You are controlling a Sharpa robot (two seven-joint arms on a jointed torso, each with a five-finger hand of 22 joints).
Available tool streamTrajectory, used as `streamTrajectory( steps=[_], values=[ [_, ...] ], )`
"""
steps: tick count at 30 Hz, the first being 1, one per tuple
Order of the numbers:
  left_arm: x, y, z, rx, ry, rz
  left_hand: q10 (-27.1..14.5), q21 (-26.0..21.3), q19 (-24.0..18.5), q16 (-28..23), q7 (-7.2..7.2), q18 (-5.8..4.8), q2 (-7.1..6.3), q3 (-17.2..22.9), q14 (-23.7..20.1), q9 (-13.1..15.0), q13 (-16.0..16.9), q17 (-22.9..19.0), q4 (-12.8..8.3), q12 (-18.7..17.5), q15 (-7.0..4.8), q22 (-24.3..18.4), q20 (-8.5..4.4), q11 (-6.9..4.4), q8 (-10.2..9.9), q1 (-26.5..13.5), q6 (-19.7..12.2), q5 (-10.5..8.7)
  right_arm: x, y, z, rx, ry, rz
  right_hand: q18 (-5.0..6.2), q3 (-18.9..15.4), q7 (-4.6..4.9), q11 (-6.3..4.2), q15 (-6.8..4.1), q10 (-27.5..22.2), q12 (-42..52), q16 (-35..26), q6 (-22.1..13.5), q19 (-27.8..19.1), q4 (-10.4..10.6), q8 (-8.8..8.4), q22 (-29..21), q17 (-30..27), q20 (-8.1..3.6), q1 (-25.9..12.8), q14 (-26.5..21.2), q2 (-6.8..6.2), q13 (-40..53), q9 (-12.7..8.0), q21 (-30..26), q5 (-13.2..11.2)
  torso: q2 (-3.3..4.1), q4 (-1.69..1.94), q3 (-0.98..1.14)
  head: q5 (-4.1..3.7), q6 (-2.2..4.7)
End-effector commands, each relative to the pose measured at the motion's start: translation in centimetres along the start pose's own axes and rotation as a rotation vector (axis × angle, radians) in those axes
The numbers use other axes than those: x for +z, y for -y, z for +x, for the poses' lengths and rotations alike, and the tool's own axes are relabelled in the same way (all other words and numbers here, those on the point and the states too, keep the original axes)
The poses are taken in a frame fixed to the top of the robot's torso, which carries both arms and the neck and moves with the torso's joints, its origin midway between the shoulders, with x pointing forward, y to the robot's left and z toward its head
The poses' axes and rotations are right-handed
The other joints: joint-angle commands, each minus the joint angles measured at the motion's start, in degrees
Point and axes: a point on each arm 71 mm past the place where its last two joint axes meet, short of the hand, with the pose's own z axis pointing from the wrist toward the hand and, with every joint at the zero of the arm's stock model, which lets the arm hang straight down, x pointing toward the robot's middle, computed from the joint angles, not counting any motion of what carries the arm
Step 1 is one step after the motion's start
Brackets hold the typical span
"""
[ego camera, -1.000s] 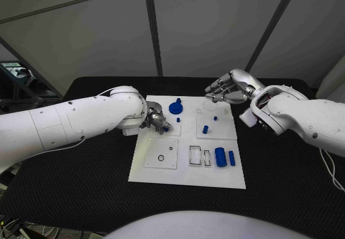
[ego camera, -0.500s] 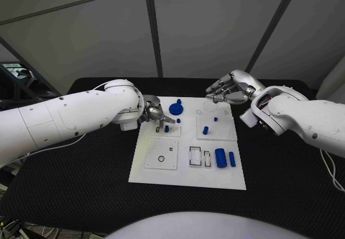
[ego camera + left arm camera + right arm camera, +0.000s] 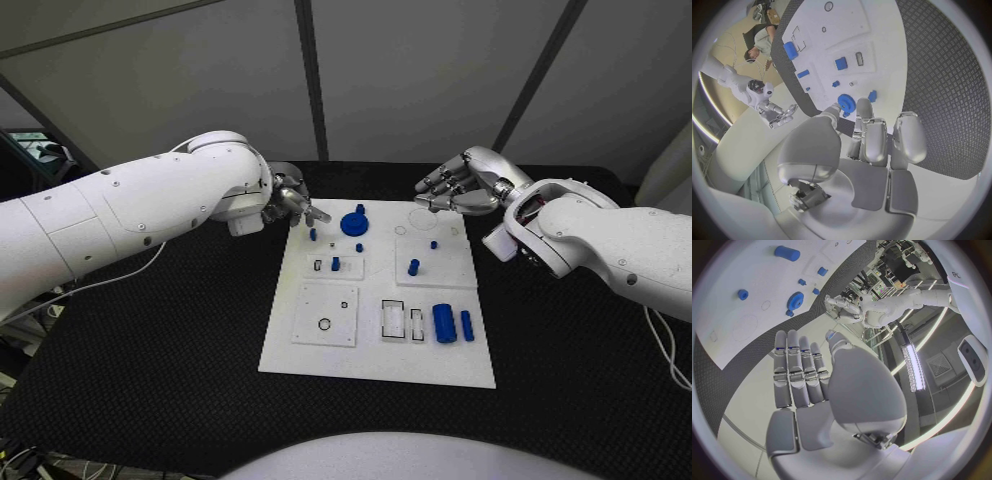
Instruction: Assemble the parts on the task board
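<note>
The white task board (image 3: 375, 355) lies mid-table, also seen from the wrists (image 3: 873, 30) (image 3: 754, 270). A blue gear (image 3: 356, 220) (image 3: 846, 103) (image 3: 795, 299) sits near its far edge. My left hand (image 3: 293, 203) (image 3: 873, 145) hovers at the board's far left corner, holding nothing, fingers loosely extended. Just in front of it stands a small blue peg (image 3: 313, 235) (image 3: 872, 96). Another blue piece (image 3: 335, 264) (image 3: 841, 63) stands in the left block. My right hand (image 3: 454, 188) (image 3: 811, 380) hangs over the far right corner, fingers straight, empty.
A thick blue cylinder (image 3: 443, 321) (image 3: 790, 50) (image 3: 786, 252) and a slim blue bar (image 3: 466, 324) lie at the board's near right, beside two framed slots (image 3: 392, 316). More small blue pegs (image 3: 413, 266) stand on the right block. Black matting (image 3: 173, 340) surrounds the board.
My left hand has drawn back from the left block toward the board's far left corner, leaving a blue piece standing there. The right hand has hardly moved.
</note>
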Motion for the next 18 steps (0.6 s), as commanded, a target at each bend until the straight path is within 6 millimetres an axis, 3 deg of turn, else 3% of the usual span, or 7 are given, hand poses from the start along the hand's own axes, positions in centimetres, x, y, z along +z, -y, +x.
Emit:
streamTrajectory(
  steps=[1, 9, 15, 18],
  values=[
    [0.4, -0.3, -0.5, -0.012, -0.015, -0.013, -0.12, -0.32, -0.14, -0.17, 0.2, -0.33, 0.19, 0.0, 1.67, -0.94, -0.53, -0.04, -0.29, -0.27, 0.57, -0.05, 0.46, 0.32, -0.88, 0.99, -0.26, 0.14, 0.0, -0.1, 0.0, 0.002, -0.004, -0.004, 0.11, -0.24, -0.17, 0.13, 0.15, -0.39, -0.26, -0.26, -0.39, 0.03, -0.01, -0.28, -0.08, -0.06, 0.22, -0.44, -0.23, 0.15, -0.05, -0.06, -0.2, 0.39, 0.1, -0.09, -0.02, 0.1, 0.49],
    [1.8, -0.6, -1.5, 0.012, 0.012, -0.06, 0.44, 0.04, 0.22, 0.41, -0.2, -0.38, -0.61, -2.08, 1.92, -2.1, -1.55, 0.49, 1.21, 0.12, 0.43, 0.51, 0.55, 0.07, -0.76, 0.41, 1.89, -0.55, 0.1, -0.2, 0.1, 0.003, -0.006, -0.006, 0.11, -0.21, -0.18, 0.12, 0.14, -0.39, -0.24, -0.25, -0.39, 0.04, -0.04, -0.26, -0.1, -0.07, 0.22, -0.39, -0.23, 0.2, -0.05, -0.06, -0.22, 0.42, 0.13, -0.01, -0.04, 0.23, 0.6],
    [2.6, -0.4, -1.4, 0.036, 0.007, -0.079, 0.44, -0.1, 0.21, 0.27, -0.24, -0.36, -1.15, -4.01, 1.85, -2.48, -2.03, 0.34, 2.32, 0.32, 0.38, 0.49, 0.48, 0.04, -0.76, -0.16, 1.98, -0.78, 0.1, -0.2, 0.2, 0.003, -0.008, -0.005, 0.11, -0.21, -0.18, 0.12, 0.14, -0.39, -0.24, -0.25, -0.39, 0.04, -0.04, -0.26, -0.1, -0.07, 0.22, -0.39, -0.23, 0.2, -0.05, -0.06, -0.22, 0.42, 0.03, 0.08, -0.13, 0.14, 0.26],
    [2.9, -0.3, -1.2, 0.045, -0.001, -0.086, 0.45, -0.01, 0.27, 0.29, -0.24, -0.39, -1.12, -4.27, 1.85, -2.54, -2.09, 0.36, 2.49, 0.36, 0.38, 0.59, 0.47, 0.03, -0.75, -0.2, 1.99, -0.81, 0.1, -0.3, 0.2, 0.003, -0.009, -0.005, 0.11, -0.21, -0.18, 0.12, 0.14, -0.39, -0.24, -0.25, -0.39, 0.04, -0.04, -0.26, -0.1, -0.07, 0.22, -0.39, -0.23, 0.2, -0.05, -0.06, -0.22, 0.42, 0.09, 0.01, -0.05, 0.27, 0.09]
  ],
)
